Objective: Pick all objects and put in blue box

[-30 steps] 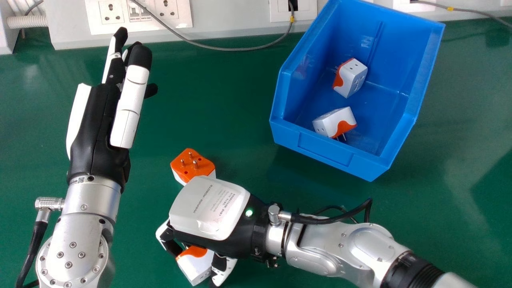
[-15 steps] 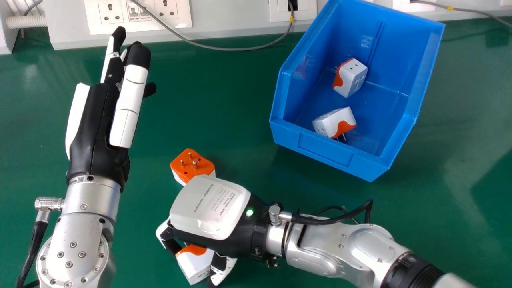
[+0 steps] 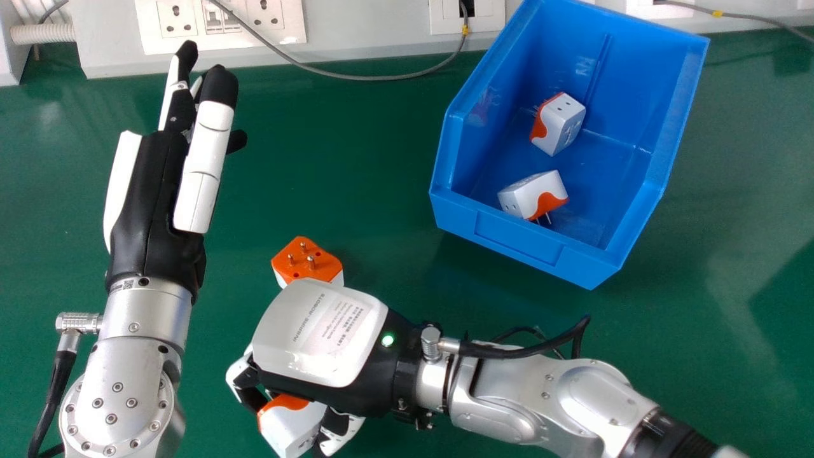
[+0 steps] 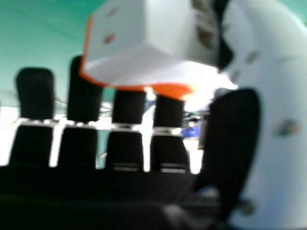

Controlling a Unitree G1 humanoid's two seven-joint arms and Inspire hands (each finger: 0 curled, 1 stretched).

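White-and-orange plug adapter (image 3: 289,427) at the near edge of the head view, between thumb and curled fingers of the right hand (image 3: 318,337), so grasped. Another adapter (image 3: 306,262), pins up, is on the green counter (image 3: 356,165) just beyond that hand. Two more adapters (image 3: 558,124) lie inside the blue box (image 3: 518,238), farther off to the right. Left hand (image 3: 156,203) idle at the left, fingers straight. Step looks like pick-up; next move likely needs a firm pinch, a lift clear of the pins-up one, then a carry over the box wall.
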